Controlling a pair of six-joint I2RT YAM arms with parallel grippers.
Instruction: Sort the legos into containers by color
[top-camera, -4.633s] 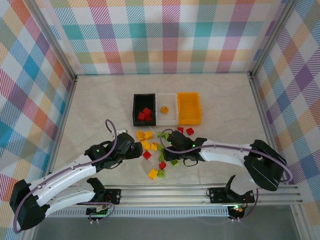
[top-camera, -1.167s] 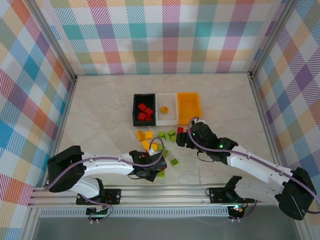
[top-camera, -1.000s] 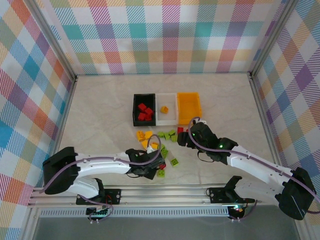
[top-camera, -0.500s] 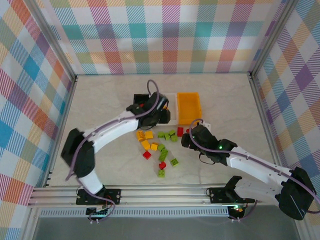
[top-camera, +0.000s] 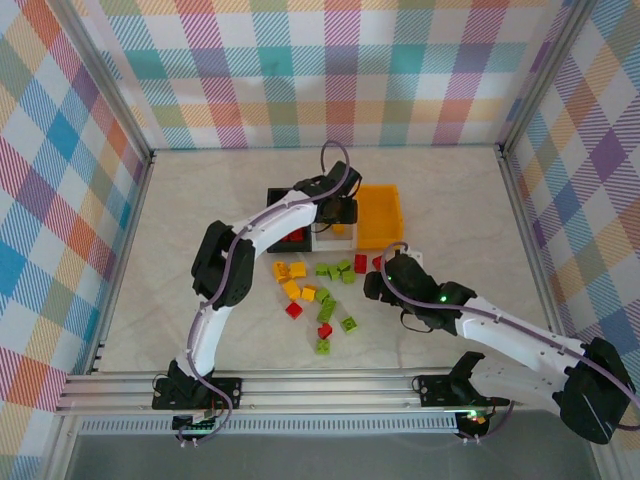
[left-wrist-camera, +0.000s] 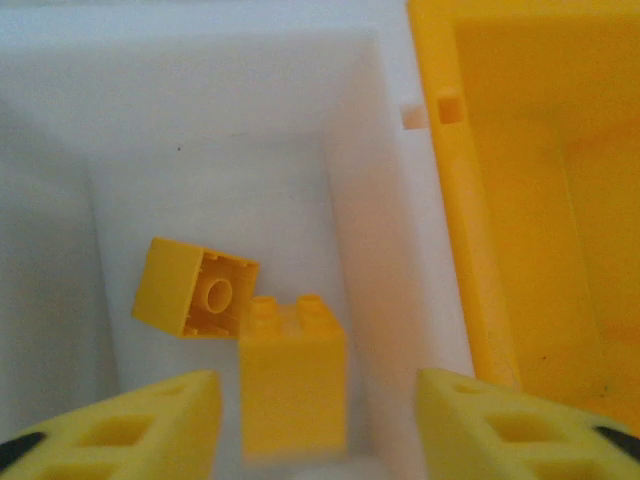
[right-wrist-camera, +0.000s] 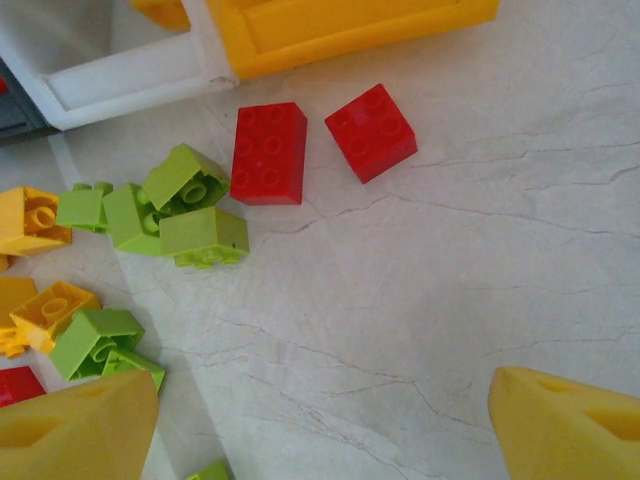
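Left tool now above white bin, jaws apart

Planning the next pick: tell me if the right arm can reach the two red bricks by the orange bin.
Likely yes: the right gripper hangs open near the red bricks, which lie uncovered on bare table.

Lighting: bright, even, overhead; shadows short and soft beside the red bricks. Left wrist view: soft focus, white bin washed out (detail lost on its walls). Fingertips blurred in both wrist views. Top view: sharp.
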